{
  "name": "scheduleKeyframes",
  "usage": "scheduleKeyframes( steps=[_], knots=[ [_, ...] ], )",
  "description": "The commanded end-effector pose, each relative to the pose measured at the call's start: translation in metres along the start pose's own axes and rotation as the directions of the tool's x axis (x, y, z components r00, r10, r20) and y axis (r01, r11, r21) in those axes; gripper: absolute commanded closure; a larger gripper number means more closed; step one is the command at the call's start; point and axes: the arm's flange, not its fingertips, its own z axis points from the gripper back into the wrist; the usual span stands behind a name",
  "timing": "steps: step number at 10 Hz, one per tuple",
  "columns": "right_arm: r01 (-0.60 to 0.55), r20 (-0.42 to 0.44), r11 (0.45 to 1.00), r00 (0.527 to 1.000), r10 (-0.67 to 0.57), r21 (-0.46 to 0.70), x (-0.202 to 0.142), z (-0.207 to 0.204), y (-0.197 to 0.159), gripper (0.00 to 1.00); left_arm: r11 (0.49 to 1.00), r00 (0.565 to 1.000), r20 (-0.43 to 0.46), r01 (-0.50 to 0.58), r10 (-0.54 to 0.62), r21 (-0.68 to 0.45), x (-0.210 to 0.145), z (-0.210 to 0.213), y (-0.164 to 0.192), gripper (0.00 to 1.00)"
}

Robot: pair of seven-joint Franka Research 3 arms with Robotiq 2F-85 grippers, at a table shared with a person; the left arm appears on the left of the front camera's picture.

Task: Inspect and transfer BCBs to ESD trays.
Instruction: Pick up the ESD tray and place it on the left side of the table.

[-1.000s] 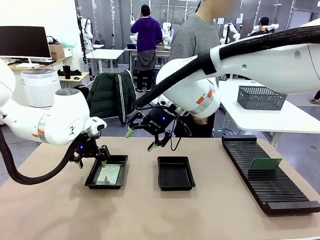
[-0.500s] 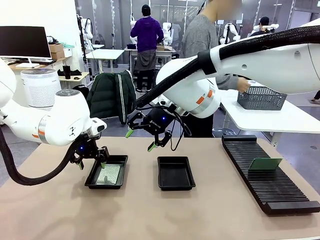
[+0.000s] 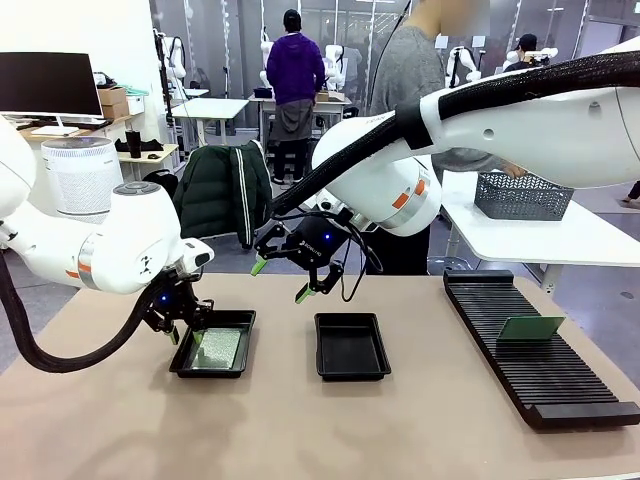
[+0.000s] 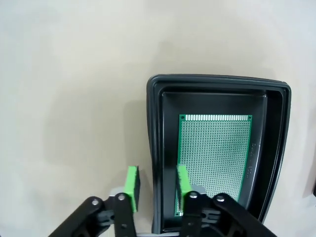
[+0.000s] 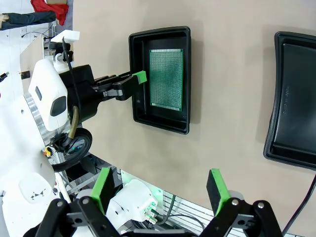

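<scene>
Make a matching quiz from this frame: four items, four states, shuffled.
Items
1. left claw
2. right claw
3. middle tray
4. right-hand BCB

States
A. empty
B. stands on edge in the rack
C. straddles the rim of the left tray
D. open in the air, holding nothing

Pairs: 1-C, 2-D, 3-A, 4-B

right gripper (image 5: 159, 174): jaws spread | BCB (image 5: 166, 79): flat in ESD tray (image 5: 139, 111)
</scene>
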Motion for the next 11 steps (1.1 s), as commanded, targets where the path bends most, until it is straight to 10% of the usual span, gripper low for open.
scheduleKeyframes(
  steps=[1, 11],
  knots=[
    [0.001, 0.000, 1.000, 1.000, -0.001, 0.000, -0.0003, 0.0000, -0.0008, 0.00, 1.000, 1.000, 0.014, -0.011, 0.011, 0.003, 0.0049, -0.0043, -0.0012, 1.00],
    [0.001, 0.000, 1.000, 1.000, -0.001, 0.000, -0.0003, 0.0000, -0.0008, 0.00, 1.000, 1.000, 0.002, 0.000, 0.000, -0.002, 0.0036, -0.0007, -0.0011, 1.00]
  ],
)
